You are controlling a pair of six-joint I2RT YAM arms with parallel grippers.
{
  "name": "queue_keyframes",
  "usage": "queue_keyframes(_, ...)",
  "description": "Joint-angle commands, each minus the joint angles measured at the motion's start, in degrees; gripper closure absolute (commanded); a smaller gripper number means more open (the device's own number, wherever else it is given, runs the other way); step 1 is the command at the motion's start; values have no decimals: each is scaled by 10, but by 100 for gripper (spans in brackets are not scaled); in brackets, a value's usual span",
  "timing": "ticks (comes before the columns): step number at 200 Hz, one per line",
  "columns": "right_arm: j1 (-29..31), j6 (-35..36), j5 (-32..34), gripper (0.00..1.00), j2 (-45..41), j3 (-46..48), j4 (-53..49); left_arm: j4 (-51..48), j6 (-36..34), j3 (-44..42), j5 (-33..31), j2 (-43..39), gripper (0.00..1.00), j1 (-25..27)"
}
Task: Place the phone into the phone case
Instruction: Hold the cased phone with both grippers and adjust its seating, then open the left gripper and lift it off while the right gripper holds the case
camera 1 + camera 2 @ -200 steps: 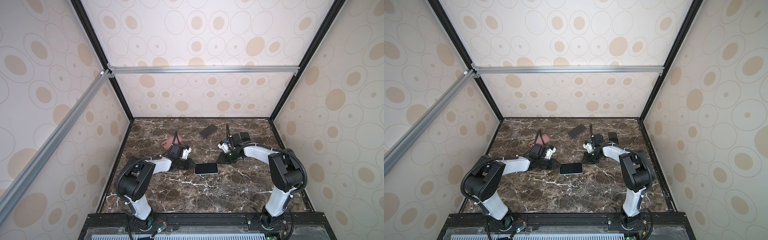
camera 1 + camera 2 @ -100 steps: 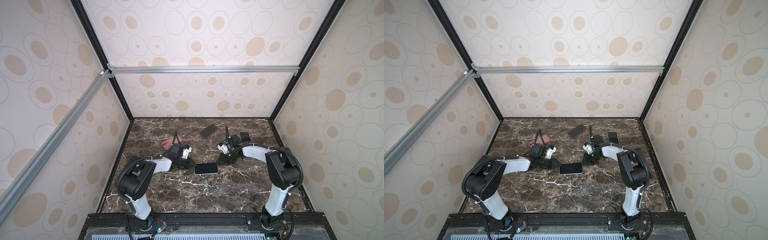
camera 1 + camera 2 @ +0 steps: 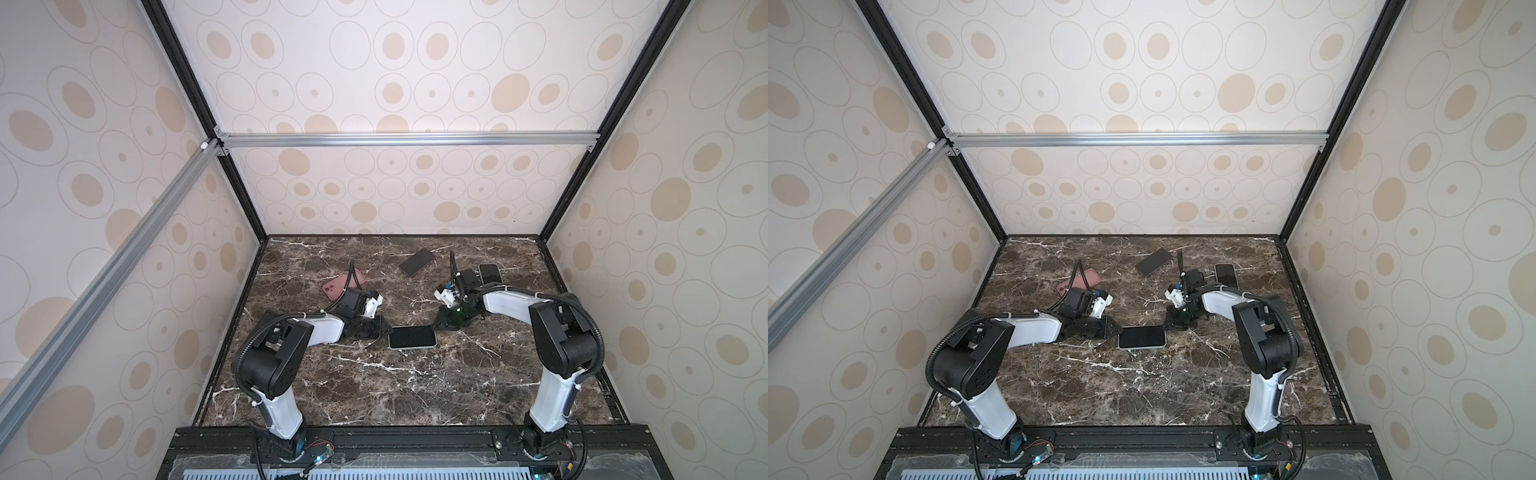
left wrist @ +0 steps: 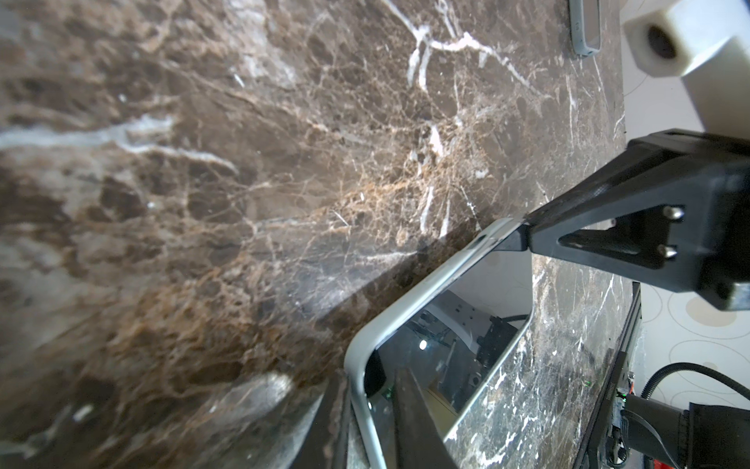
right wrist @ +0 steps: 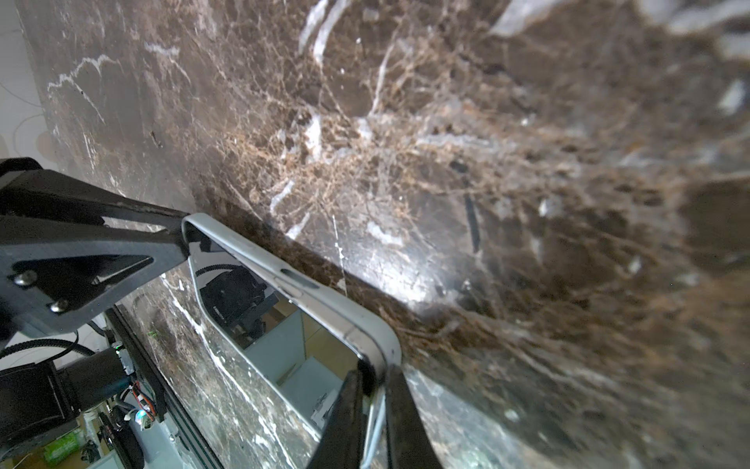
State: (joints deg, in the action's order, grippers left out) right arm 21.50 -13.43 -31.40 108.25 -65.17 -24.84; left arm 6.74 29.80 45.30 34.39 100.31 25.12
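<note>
The phone point(image 3: 411, 336) point(image 3: 1141, 336) lies screen up inside the pale grey phone case point(image 3: 434, 337) in the middle of the marble floor. In the left wrist view my left gripper point(image 4: 367, 418) pinches the phone case's rim point(image 4: 410, 300) at one corner, one finger point(image 4: 418, 430) over the glass. My right gripper point(image 5: 375, 410) is shut on the phone case's rim point(image 5: 324, 298) at the opposite far corner. Both top views show the left gripper point(image 3: 384, 330) point(image 3: 1116, 331) and the right gripper point(image 3: 436, 325) point(image 3: 1166, 325) at the two ends. A dark gap shows between rim and glass at each pinched corner.
A pink phone or case point(image 3: 344, 284) point(image 3: 1079, 281) lies behind my left arm. A dark phone point(image 3: 417, 262) point(image 3: 1153, 262) lies at the back middle, and a black one point(image 3: 490, 273) point(image 3: 1226, 274) behind my right wrist. Patterned walls enclose the floor point(image 3: 374, 399).
Both pairs of jaws have narrowed onto the case's rim. The right arm's elbow has shifted slightly; the phone and case have stayed in place.
</note>
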Motion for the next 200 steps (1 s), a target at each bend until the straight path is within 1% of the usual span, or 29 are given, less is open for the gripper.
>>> queue_keyframes(1,23,14,40,87,35,-9,-28,3,2,4,9,8,80,-2)
queue_keyframes(48,51,12,68,87,61,-28,-42,5,1,5,12,12,82,-1)
queue_keyframes(95,82,8,136,87,95,-47,-73,11,3,4,16,18,82,-1)
queue_keyframes(154,108,-13,159,88,129,-57,-78,12,2,5,17,18,82,-1)
queue_keyframes(200,132,-29,213,88,154,-78,-103,13,2,1,15,14,82,-1)
